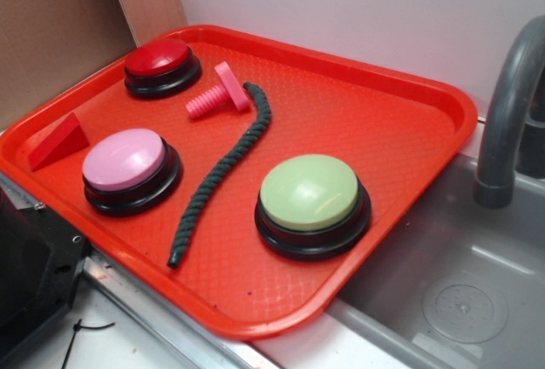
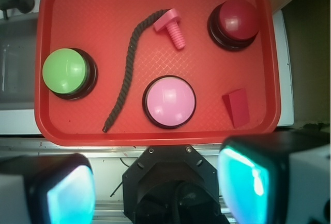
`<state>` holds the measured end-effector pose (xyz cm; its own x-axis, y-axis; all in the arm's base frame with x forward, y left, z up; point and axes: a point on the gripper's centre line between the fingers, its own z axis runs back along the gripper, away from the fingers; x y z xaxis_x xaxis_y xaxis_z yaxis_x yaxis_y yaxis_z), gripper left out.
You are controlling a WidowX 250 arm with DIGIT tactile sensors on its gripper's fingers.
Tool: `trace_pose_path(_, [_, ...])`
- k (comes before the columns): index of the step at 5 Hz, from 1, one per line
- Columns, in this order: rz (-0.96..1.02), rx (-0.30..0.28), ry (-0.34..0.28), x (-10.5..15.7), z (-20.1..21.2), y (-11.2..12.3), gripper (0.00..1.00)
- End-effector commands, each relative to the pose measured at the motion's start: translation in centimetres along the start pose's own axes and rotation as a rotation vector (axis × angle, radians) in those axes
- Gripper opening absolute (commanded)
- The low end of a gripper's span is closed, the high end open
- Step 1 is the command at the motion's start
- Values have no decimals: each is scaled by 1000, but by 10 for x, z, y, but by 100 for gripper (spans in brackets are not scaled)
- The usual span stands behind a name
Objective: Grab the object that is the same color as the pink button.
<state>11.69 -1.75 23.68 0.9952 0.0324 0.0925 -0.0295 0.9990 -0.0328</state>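
The pink toy bolt (image 1: pixel 218 94) lies on its side on the red tray (image 1: pixel 400 130), its square head against the top end of the dark green rope (image 1: pixel 223 170). In the wrist view the bolt (image 2: pixel 172 28) lies at the tray's far middle. The pink button (image 1: pixel 128 167) sits near the tray's front left; in the wrist view it (image 2: pixel 169 101) is nearest the camera. My gripper (image 2: pixel 158 188) is open and empty, high above and behind the tray's near edge, its two fingers (image 2: pixel 67 193) wide apart. It is not seen in the exterior view.
A red-topped button (image 1: pixel 162 66) stands at the tray's back left, a light green-topped button (image 1: pixel 312 203) at the front right, and a red wedge (image 1: pixel 60 141) at the left edge. A grey sink (image 1: pixel 460 292) with a faucet (image 1: pixel 507 113) lies to the right. The robot base (image 2: pixel 173 182) is below the gripper.
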Motion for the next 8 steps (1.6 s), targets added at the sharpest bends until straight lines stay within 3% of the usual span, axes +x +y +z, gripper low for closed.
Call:
trace_pose_path(1, [0,0,0,0,0,0,100])
trace_pose_path(4, [19,71,-39,24,-20,8,100])
trace_pose_path(6, [68,123,-158,61,-67,30,100])
trace_pose_path(7, [102,149,-162,76,-88,39,100])
trace_pose_path(8, [69,138,-171,100,-123,49,100])
